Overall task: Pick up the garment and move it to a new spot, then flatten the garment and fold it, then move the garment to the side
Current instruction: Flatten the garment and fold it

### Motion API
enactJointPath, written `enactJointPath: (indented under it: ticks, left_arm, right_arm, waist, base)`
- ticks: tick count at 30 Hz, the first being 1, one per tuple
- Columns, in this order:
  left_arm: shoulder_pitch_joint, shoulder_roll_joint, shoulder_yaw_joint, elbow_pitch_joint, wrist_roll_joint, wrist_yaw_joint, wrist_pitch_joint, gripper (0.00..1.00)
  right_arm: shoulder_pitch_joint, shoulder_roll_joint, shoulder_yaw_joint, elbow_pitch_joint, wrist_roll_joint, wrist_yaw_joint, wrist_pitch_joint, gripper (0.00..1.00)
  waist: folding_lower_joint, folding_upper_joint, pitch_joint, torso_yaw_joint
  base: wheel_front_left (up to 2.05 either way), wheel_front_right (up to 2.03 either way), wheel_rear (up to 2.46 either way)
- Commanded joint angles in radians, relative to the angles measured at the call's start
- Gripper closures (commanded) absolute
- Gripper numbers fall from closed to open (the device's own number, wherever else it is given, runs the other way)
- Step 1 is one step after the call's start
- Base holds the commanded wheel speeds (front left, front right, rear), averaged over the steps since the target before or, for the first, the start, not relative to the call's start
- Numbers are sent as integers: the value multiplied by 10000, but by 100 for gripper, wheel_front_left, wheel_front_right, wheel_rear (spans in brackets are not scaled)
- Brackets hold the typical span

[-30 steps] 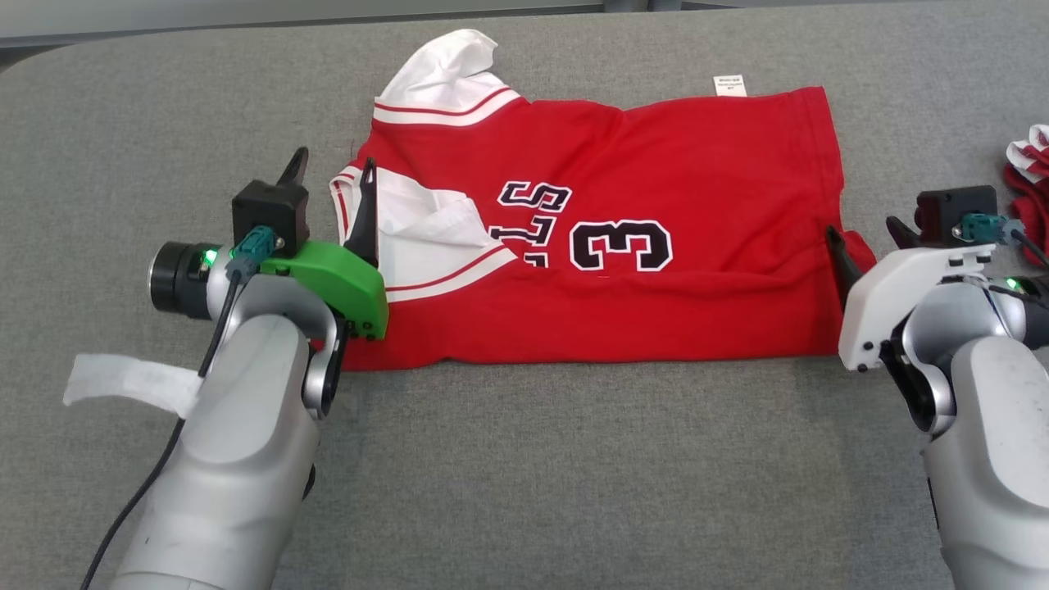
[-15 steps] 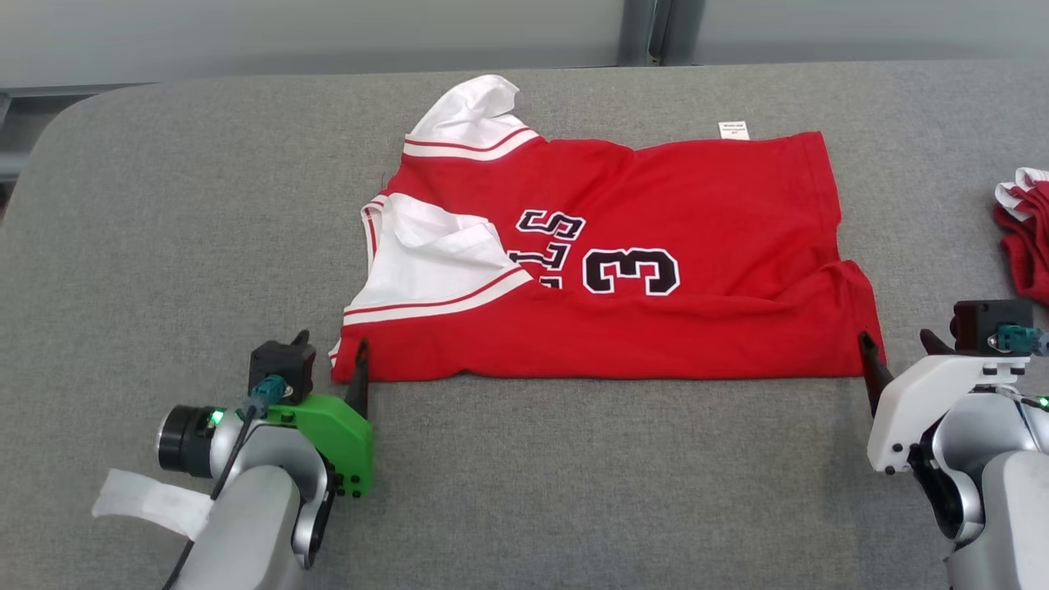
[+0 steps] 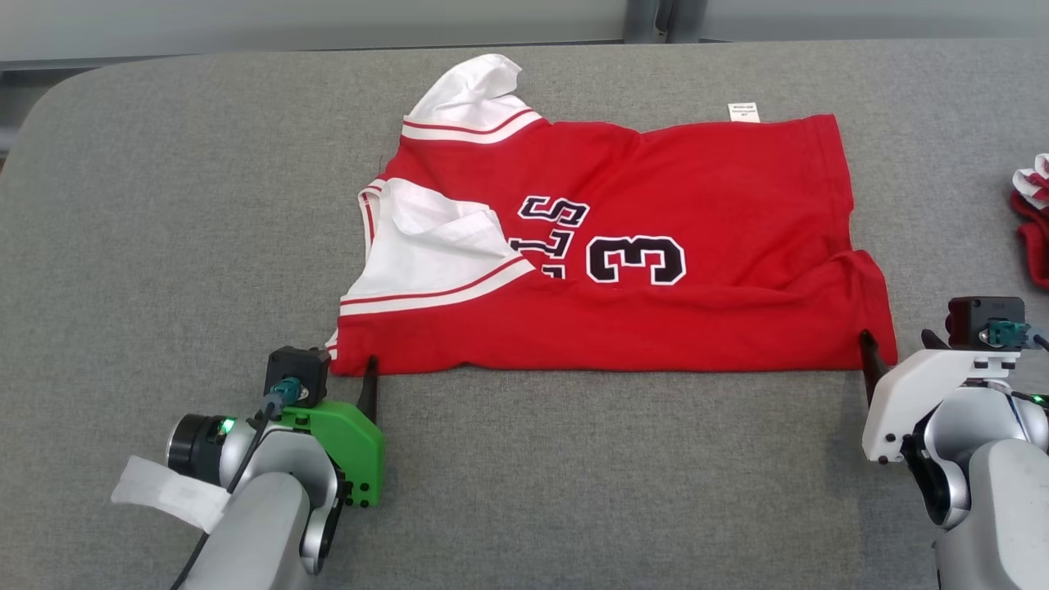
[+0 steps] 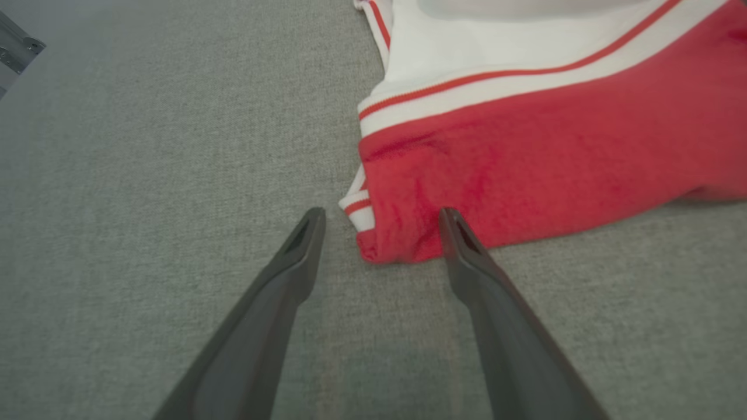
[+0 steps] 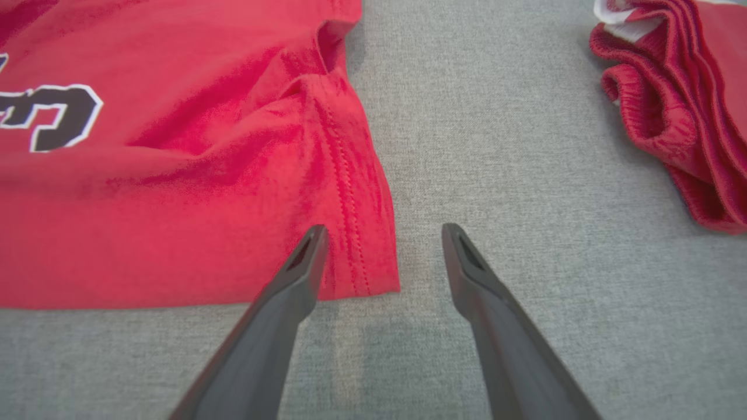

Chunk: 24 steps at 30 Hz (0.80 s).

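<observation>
The garment (image 3: pixel 623 246), a red jersey with white sleeves, lies spread and doubled on the grey table (image 3: pixel 164 205), directly ahead of both grippers. It seems to be light, soft and limp cloth, so I judge that it will sag and its layers will slide when it is lifted; the best places to take it are the two near corners, pinching all layers together. The left gripper (image 4: pixel 380 216) is spread wide and holds nothing: the near left corner lies between its fingertips, with the garment-side finger over the red edge. The right gripper (image 5: pixel 384 228) is equally wide and empty, with the near right corner between its fingers. Whether the tips touch the cloth I cannot tell. A second red bundle (image 5: pixel 677 87) lies well apart, on its outer side
</observation>
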Motion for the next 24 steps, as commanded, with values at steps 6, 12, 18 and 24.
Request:
enactJointPath:
  ticks: [6,12,18,24]
  left_arm:
    - [-134,91,-84,-122,-59,81,257,0]
    - [-180,33,-106,-96,-267,15,598,11]
    - [-185,8,-169,-64,-409,-62,772,100]
    - [-71,-88,-252,-63,-507,-133,753,100]
  right_arm:
    - [-547,56,-223,888,-302,-15,-256,0]
    - [-742,63,-97,1565,-276,-15,-102,0]
    - [-801,105,90,2109,-88,-9,61,59]
    - [-691,53,193,2116,89,-17,67,100]
  waist:
    - [0,0,216,55]
    - [0,0,361,75]
    - [0,0,480,62]
    - [0,0,440,57]
  base:
    - [0,0,0]
    - [0,0,0]
    - [0,0,0]
    - [0,0,0]
